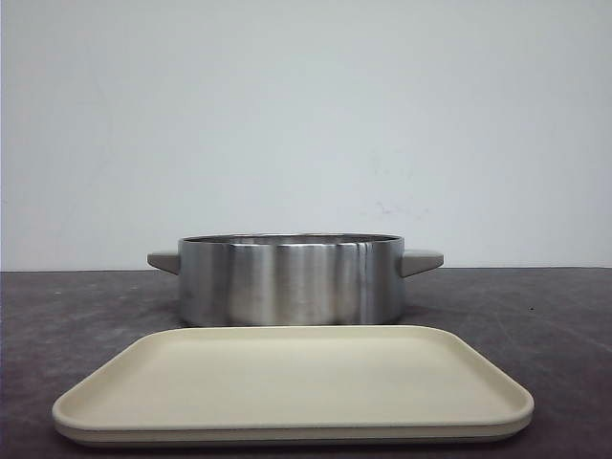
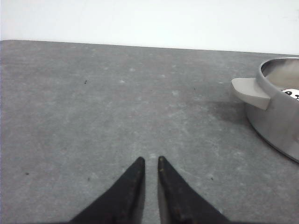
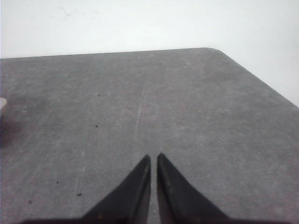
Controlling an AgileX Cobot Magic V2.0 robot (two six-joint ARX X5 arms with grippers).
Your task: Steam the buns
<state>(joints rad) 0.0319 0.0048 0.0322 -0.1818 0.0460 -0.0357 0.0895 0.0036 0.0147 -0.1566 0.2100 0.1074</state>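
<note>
Seemingly near the end: cream tray (image 1: 287, 382) bare, one panda-faced bun (image 2: 293, 93) just visible inside the steel pot (image 1: 290, 277); the other buns hidden, lid nowhere in sight. Left gripper (image 2: 150, 161) and right gripper (image 3: 153, 157) nearly closed, holding nothing, hovering over table (image 3: 187, 102), off to each side of pot

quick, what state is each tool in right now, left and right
Left tool: closed, tips almost touching, holding nothing, over bare table beside the pot.
Right tool: closed, holding nothing, over bare table.
</note>
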